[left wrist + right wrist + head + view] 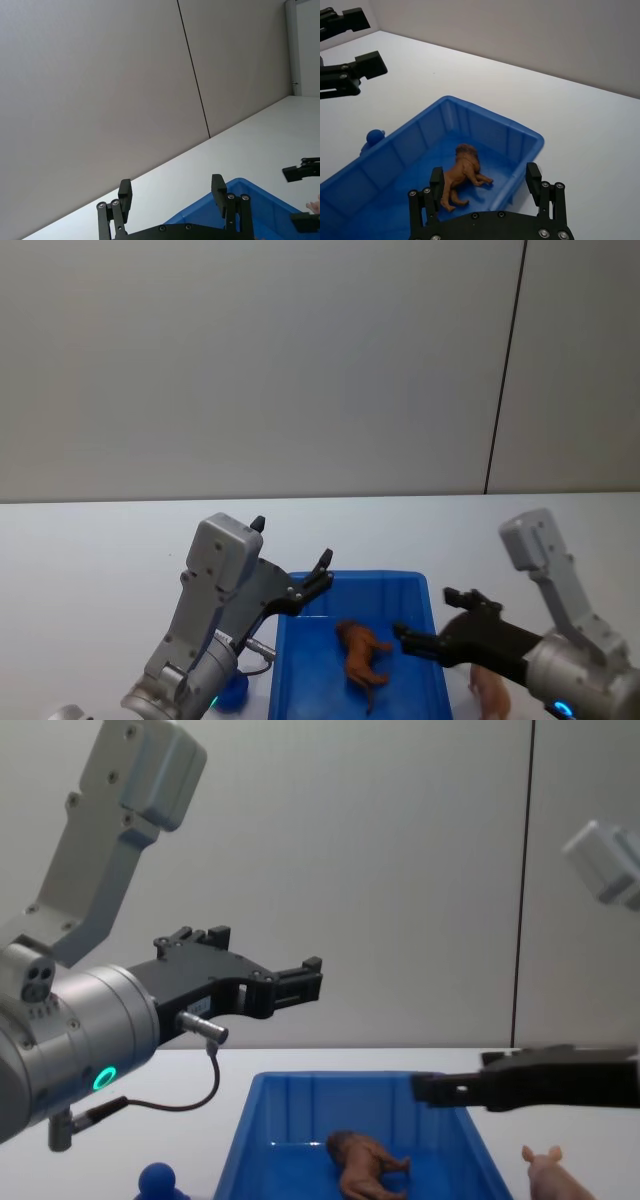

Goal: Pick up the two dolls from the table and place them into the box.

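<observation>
Both grippers are up in the air and carry nothing.

Left gripper (pixel 291 540): fingers spread wide, over the table (pixel 100 540) by the far left corner of the box (pixel 310 670). Its wrist camera looks mostly at the wall and catches just a corner of the blue rim (pixel 250 192).

Right gripper (pixel 425 615): fingers also spread, with nothing between them, reaching in over the right side of the box. From the chest camera it (pixel 455 1075) comes in as a dark bar above the right rim.

Brown maned doll (pixel 362 655): inside the box, lying on its side on the floor. In the right wrist view it (pixel 461 175) is clear except for the hind legs, which go behind one black finger (pixel 436 182).

Pink pig (pixel 490 690): on the table just outside the right wall of the box. I get only part of it: the head view cuts it at the bottom edge and the right arm crosses it, and the chest view shows the ears and back (pixel 555 1175). I cannot tell whether it stands or lies.

Small blue round-topped object (pixel 157 1182): on the table left of the box, its lower part cut off. In the head view the left arm hides part of it.
</observation>
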